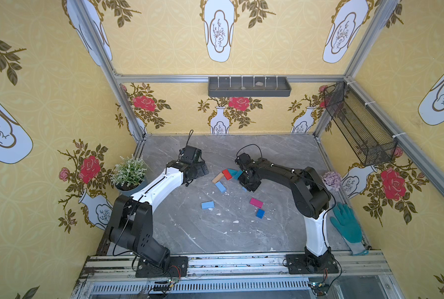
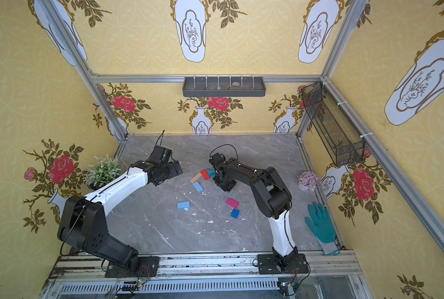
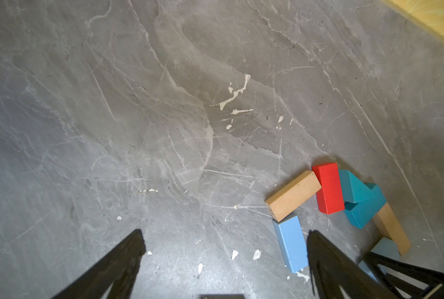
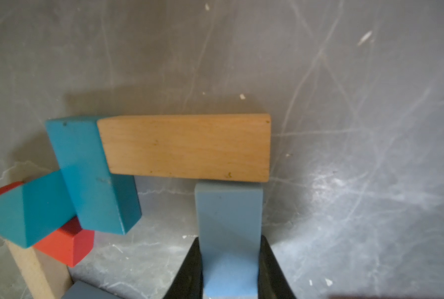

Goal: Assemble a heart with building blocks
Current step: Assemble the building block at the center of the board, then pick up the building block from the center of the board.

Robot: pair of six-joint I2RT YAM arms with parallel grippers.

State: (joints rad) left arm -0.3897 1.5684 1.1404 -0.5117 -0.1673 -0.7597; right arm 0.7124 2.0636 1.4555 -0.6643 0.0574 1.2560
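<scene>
- Worktop: grey marble. All the blocks lie on it, from just beyond the middle to the near side.
- Heart: I judge it under half built. Only the top is butted together between the arms, and the lower half is open.
- Left pincer: spread wide and empty, over bare worktop just beside the heart's left leg. Any inward sweep would clip the second light blue block and drag the left tan block with it.
- Right pincer: pinching a light blue block by its long sides. The block's end touches the right tan block near that block's outer end.
- Main risk: more forward push would shove the right tan block into the teal rectangle. That crowds the teal triangle and the red block, so the whole top would skew.
- Release risk: I can't tell if the held block sits flat on the worktop. If it doesn't, it would drop and rotate off the joint, and a crooked retreat would pull it too.
- Loose pieces: a third light blue block, the magenta block and the dark-blue cube lie on the near side, well apart from the heart. A low pass of my right arm would scatter the last two.
</scene>
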